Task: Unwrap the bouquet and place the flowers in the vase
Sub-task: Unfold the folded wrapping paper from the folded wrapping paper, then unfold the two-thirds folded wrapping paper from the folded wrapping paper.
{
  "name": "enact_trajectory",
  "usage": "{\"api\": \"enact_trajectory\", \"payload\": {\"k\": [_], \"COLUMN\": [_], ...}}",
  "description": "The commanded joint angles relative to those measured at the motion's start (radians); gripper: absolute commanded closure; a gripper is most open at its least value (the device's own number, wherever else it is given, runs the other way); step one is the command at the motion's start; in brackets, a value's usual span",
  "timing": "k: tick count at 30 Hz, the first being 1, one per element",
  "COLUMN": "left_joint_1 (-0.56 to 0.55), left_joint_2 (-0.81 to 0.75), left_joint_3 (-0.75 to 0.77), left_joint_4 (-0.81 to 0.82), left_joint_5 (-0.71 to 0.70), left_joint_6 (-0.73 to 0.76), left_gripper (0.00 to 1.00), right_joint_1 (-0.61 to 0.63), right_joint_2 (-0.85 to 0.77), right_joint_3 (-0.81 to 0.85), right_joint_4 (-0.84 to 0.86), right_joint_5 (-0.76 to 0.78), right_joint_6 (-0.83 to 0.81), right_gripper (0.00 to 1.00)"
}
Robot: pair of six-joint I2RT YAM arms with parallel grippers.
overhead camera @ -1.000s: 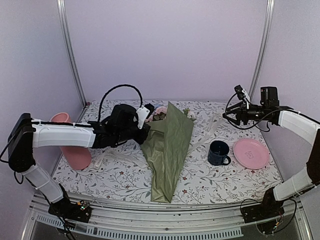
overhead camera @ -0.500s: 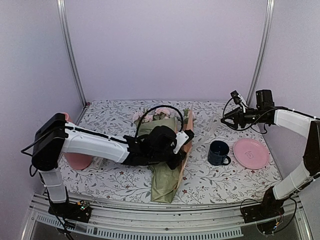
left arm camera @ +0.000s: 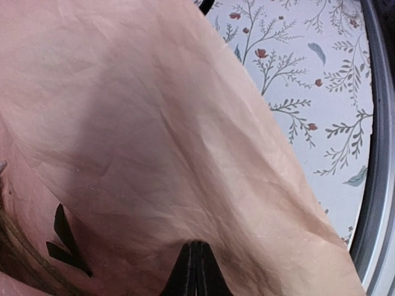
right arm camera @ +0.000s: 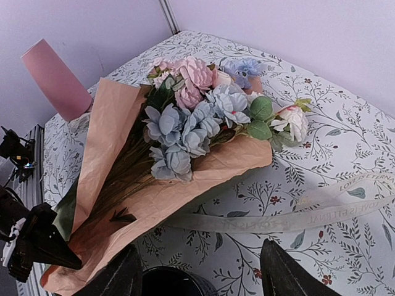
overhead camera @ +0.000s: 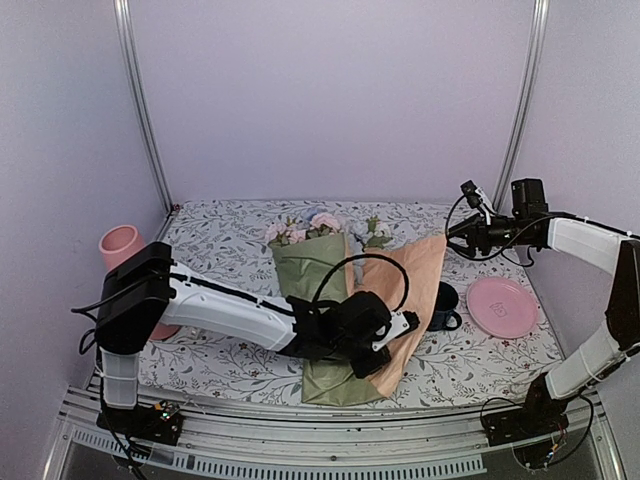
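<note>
The bouquet (overhead camera: pixel 322 290) lies in the middle of the table, blooms toward the back. Its olive paper is folded open to the right, showing the peach-orange inside (overhead camera: pixel 415 290). My left gripper (overhead camera: pixel 372 360) is shut against that flap near the front; in the left wrist view the closed jaws (left arm camera: pixel 196 250) press against the paper (left arm camera: pixel 142 142). The flowers (right arm camera: pixel 197 114), pink, blue and cream, lie bared on the paper (right arm camera: pixel 185 185). The pink vase (overhead camera: pixel 120 248) stands at far left, partly behind my left arm. My right gripper (overhead camera: pixel 458 228) hangs open above the back right, holding nothing.
A dark blue mug (overhead camera: pixel 446 300) stands right of the bouquet, half hidden by the raised flap. A flat pink plate (overhead camera: pixel 503 306) lies further right. The loose cream ribbon (right arm camera: pixel 296 213) trails over the cloth beside the flowers. The table's metal rail (left arm camera: pixel 376 185) runs close to my left gripper.
My left arm swung from over the bouquet to the front right, shut and pushed the flap open. The right arm barely moved.
</note>
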Motion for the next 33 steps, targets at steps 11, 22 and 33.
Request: {"api": "enact_trajectory", "payload": {"k": [11,22,33], "left_joint_1": [-0.047,0.013,0.058], "left_joint_2": [-0.216,0.017,0.167], "left_joint_3": [0.010,0.416,0.552], "left_joint_4": [-0.139,-0.621,-0.796], "left_joint_5": [-0.441,-0.533,-0.482], "left_joint_6": [-0.127,-0.679,-0.892], "left_gripper": [0.58,0.25,0.46], "right_joint_1": [0.005,0.004,0.005], "right_joint_2": [0.006,-0.030,-0.054], "right_joint_3": [0.028,0.029,0.029], "right_joint_4": [-0.021,-0.030,-0.037], "right_joint_5": [-0.015,-0.012,-0.020], "right_joint_6": [-0.025,-0.045,-0.057], "right_gripper": [0.33,0.32,0.32]}}
